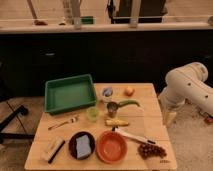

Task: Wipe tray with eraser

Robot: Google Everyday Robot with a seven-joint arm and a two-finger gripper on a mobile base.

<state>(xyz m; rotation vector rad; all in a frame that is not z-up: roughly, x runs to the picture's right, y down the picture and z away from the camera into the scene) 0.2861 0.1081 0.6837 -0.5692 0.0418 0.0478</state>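
Observation:
The green tray (pixel 70 93) stands at the back left of the wooden table (pixel 150 127); nothing shows inside it. The eraser (pixel 53 148), a pale block with a black strip along one side, lies at the front left corner, apart from the tray. The white arm (pixel 186 87) shows, to the right of the table and off its surface. My gripper is in view at the end of the arm, and nothing is touching the eraser or the tray.
A fork (pixel 64 123) lies between tray and eraser. A blue sponge on a black plate (pixel 83 145) and an orange bowl (pixel 111 146) sit at the front. Cups (pixel 112 108), corn (pixel 117 122), a knife (pixel 135 135), grapes (pixel 151 150) and an orange (pixel 129 91) fill the middle and right. A dark counter runs behind.

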